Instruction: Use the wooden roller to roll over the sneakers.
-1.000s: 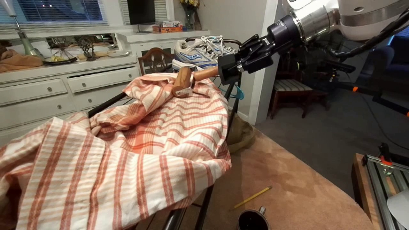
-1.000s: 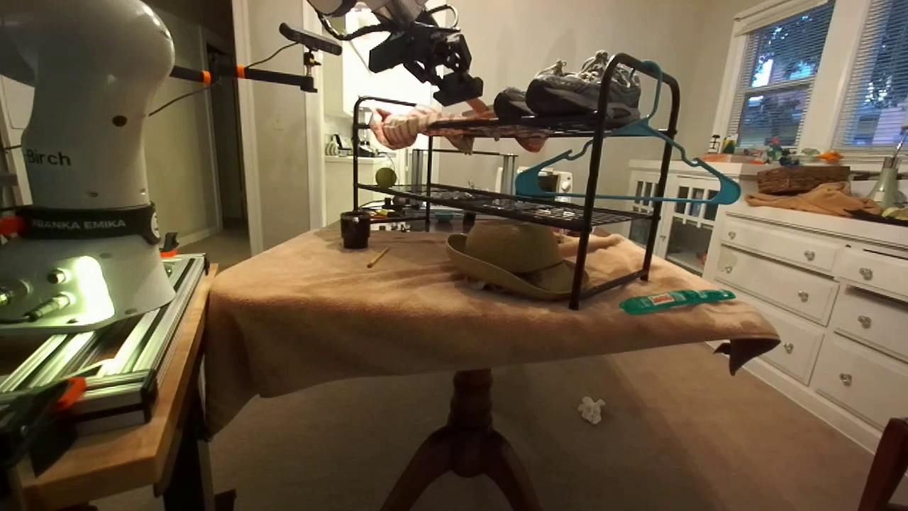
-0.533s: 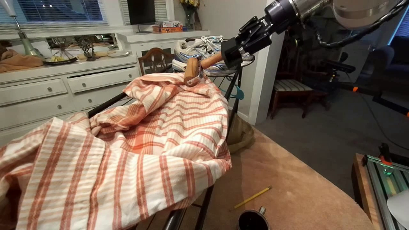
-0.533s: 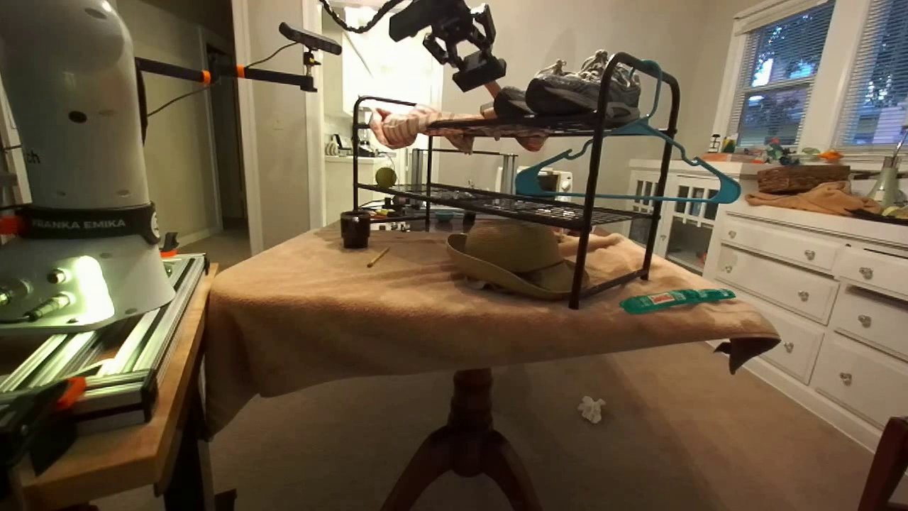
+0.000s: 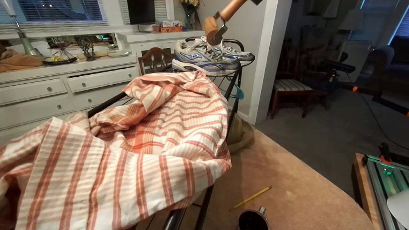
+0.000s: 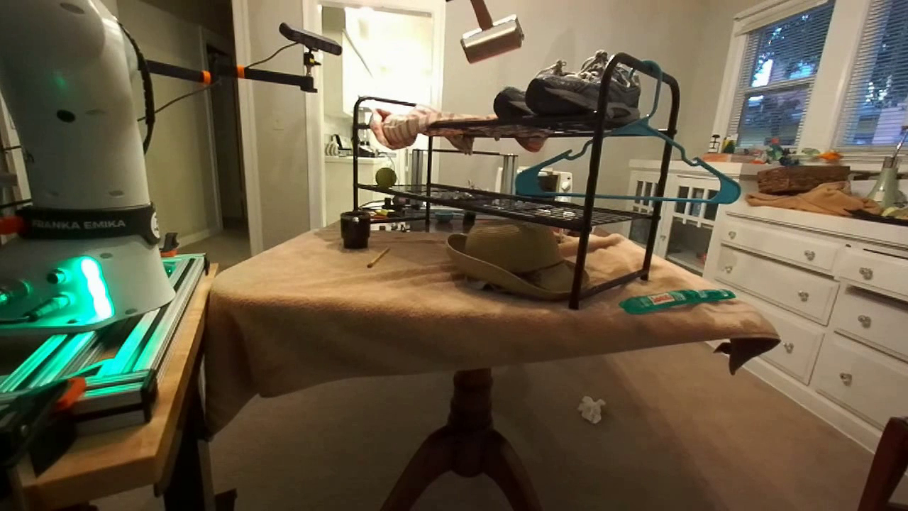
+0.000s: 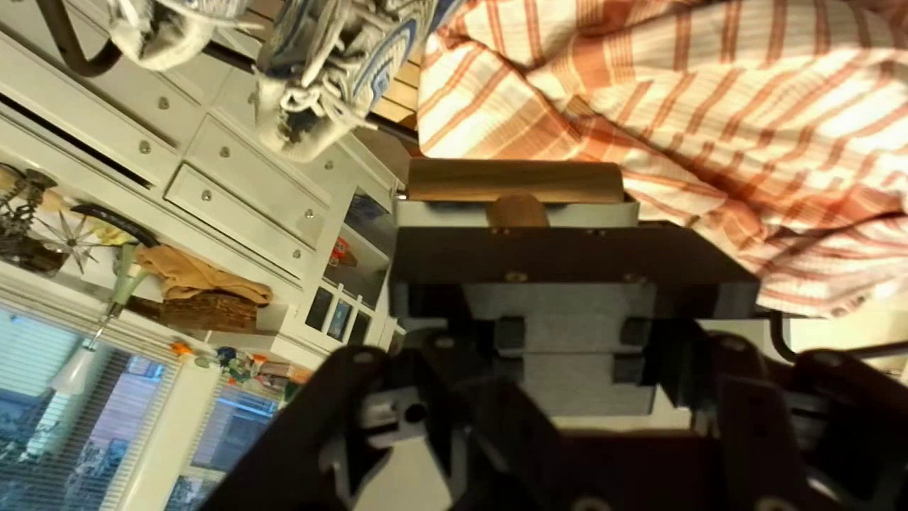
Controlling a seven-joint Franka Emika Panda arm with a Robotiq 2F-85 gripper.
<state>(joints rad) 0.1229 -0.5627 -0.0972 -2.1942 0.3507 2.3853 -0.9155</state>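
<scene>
The wooden roller point(image 5: 213, 31), a brown cylinder with a metal bracket and wooden handle, hangs in the air in both exterior views. In the wrist view the roller head point(image 7: 514, 181) lies just beyond my gripper point(image 7: 574, 284), which is shut on its handle; the dark finger blocks hide most of that handle. Only a black corner of the gripper shows at the top edge of an exterior view. White-and-grey sneakers point(image 5: 204, 59) with blue accents stand on the rack's top shelf. Seen in an exterior view, the roller is above and to one side of the sneakers point(image 6: 582, 92), with a gap between.
An orange-and-white striped cloth point(image 5: 179, 118) covers part of the black wire rack point(image 6: 583, 234). A blue hanger point(image 6: 628, 197) dangles at its end. On the table are a hat point(image 6: 514, 259), a dark mug point(image 6: 355, 230), a yellow pencil point(image 5: 253, 197) and a green packet point(image 6: 674, 301).
The roller has risen from the cloth to a height above the sneakers, its head swinging round. My gripper has gone up almost out of both exterior views, still holding the handle.
</scene>
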